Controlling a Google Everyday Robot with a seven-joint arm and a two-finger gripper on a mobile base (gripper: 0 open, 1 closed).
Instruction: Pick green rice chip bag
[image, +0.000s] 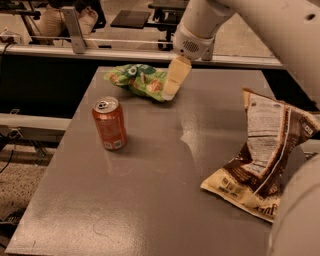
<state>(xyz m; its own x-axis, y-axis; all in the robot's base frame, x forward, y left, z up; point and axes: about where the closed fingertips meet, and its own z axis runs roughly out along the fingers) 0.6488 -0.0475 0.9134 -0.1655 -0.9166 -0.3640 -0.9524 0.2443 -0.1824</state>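
The green rice chip bag (134, 80) lies flat at the far left of the grey table (165, 190). It is bright green and glossy, with orange chip pictures. My gripper (170, 90) is cream-coloured and hangs from the white arm (200, 25) at the top of the view. It points down and left, with its tip at the bag's right end. I cannot see whether it touches the bag. Part of the bag's right end is hidden behind the gripper.
An orange soda can (109, 123) stands upright at the table's left, in front of the green bag. A larger brown and cream bag (265, 155) lies crumpled at the right edge. A rail and chairs stand behind the table. The white robot body fills the lower right corner.
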